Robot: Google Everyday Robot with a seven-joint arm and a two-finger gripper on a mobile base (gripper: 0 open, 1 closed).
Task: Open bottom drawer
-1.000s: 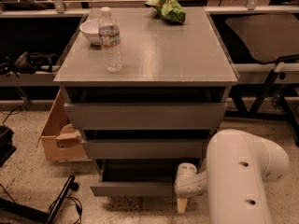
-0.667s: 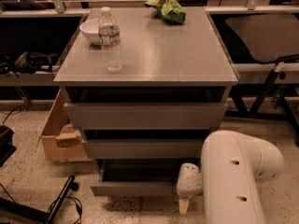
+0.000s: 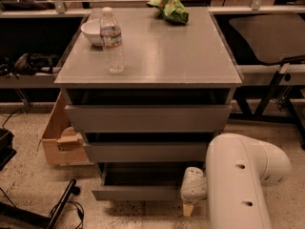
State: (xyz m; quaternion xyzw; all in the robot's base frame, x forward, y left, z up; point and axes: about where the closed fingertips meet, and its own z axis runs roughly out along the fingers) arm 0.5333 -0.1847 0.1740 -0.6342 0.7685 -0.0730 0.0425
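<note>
The grey cabinet (image 3: 147, 56) has three handle-less drawer fronts. The bottom drawer (image 3: 136, 193) is the lowest and shortest front. It stands pulled out a little, with a dark strip of its interior showing above the front panel. My gripper (image 3: 189, 205) hangs low at the right end of that front, close to the floor, at the end of my white arm (image 3: 238, 180). The arm hides the drawer's right corner. The top drawer (image 3: 147, 118) and middle drawer (image 3: 145, 152) also stand slightly forward.
On the cabinet top are a water bottle (image 3: 112, 41), a white bowl (image 3: 92, 31) and a green bag (image 3: 169, 8). An open cardboard box (image 3: 59, 137) sits on the floor to the left. Black cables and a stand (image 3: 57, 209) lie at the lower left. Table frames stand to the right.
My arm's big white link has shifted slightly left. The gripper stays at the drawer's right end, and the bottom drawer looks about as far out as before.
</note>
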